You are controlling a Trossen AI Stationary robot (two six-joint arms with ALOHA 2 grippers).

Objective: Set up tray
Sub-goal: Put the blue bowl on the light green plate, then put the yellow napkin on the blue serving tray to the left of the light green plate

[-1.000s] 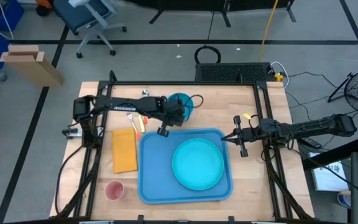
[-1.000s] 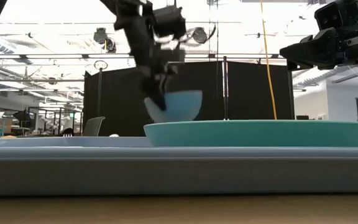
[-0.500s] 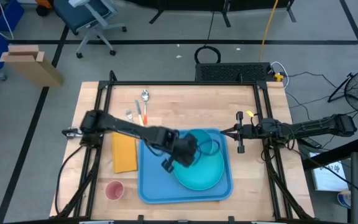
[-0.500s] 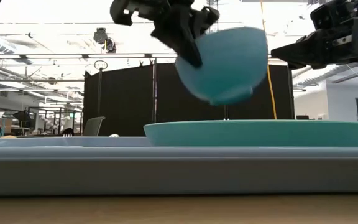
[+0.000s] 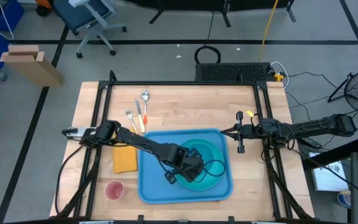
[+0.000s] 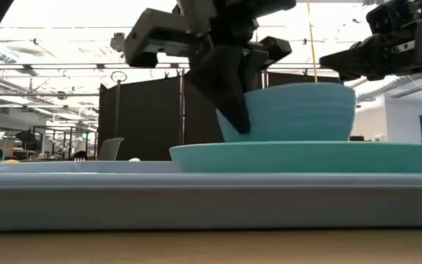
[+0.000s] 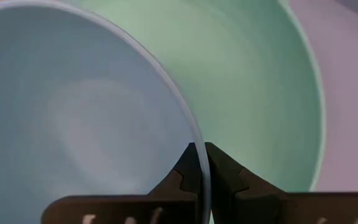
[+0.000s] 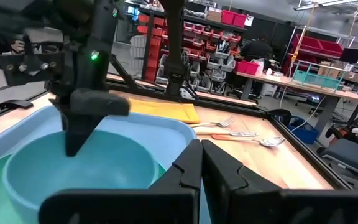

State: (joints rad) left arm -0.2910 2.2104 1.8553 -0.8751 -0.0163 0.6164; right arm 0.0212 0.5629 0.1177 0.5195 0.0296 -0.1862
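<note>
The large blue tray (image 5: 146, 186) lies on the table with the round teal plate (image 5: 211, 180) on it. A light blue bowl (image 6: 299, 114) stands upright in the plate (image 6: 306, 158); the plate's rim hides the bowl's base. My left gripper (image 5: 182, 172) is over the plate, shut on the bowl's rim. The right wrist view shows the same bowl (image 8: 73, 168) and the left gripper (image 8: 79, 127). My right gripper (image 5: 240, 142) waits beside the tray's right edge, shut, above the table, touching nothing. My left gripper pinches the bowl's rim (image 7: 199, 163) on the bowl's left near side, one finger (image 7: 182, 177) inside the bowl and one (image 7: 224, 174) outside. The fingers (image 6: 233, 110) come from above, pointing down. The bowl is upright, down inside the plate.
A yellow napkin (image 5: 124, 160) lies left of the tray, a pink cup (image 5: 114, 190) near the table's left near corner. A fork, a spoon and an orange-handled utensil (image 5: 138, 115) lie beyond the tray on the far left. Bare wood (image 5: 253, 180) shows right of the tray.
My left gripper has carried the bowl from beyond the tray's far edge toward the near side, over the plate, and down. The bowl was lifted and tipped half a second ago; now it stands upright in the plate. The gripper has stayed shut on the rim.
</note>
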